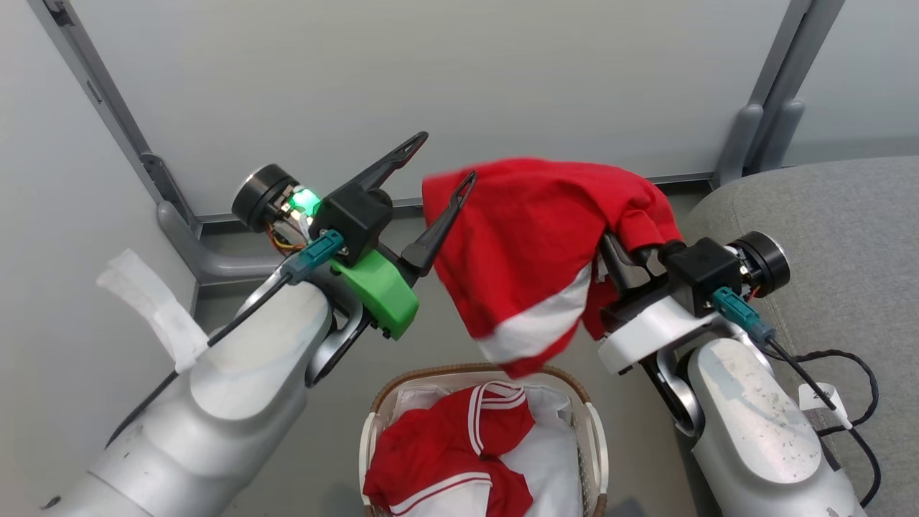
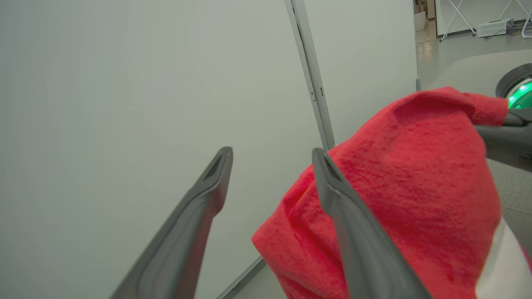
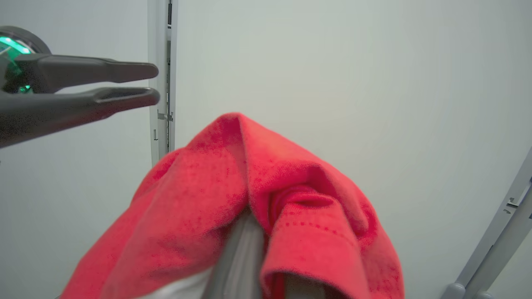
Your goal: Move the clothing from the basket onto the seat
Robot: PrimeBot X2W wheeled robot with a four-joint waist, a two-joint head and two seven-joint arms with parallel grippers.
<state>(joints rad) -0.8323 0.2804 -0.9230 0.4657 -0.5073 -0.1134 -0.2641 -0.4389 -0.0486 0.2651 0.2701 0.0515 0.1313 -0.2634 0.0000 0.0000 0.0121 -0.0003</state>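
One red garment (image 1: pixel 531 244) with a white panel hangs above the basket, draped over my right gripper (image 1: pixel 619 253), which is shut on it with its fingertips buried in the cloth. In the right wrist view the cloth (image 3: pixel 232 199) covers a grey finger (image 3: pixel 239 257). My left gripper (image 1: pixel 441 161) stands open just left of the garment, one finger against the cloth's edge (image 2: pixel 374 199). A second red garment (image 1: pixel 445 452) with white stripes lies in the basket (image 1: pixel 402 384) on its white liner (image 1: pixel 556 459). The grey seat (image 1: pixel 833 215) is at the right.
Pale partition panels with grey posts (image 1: pixel 108 108) and feet (image 1: pixel 754 136) close off the space behind. A black cable (image 1: pixel 854 388) and a tag lie on the seat beside my right arm. Bare floor surrounds the basket.
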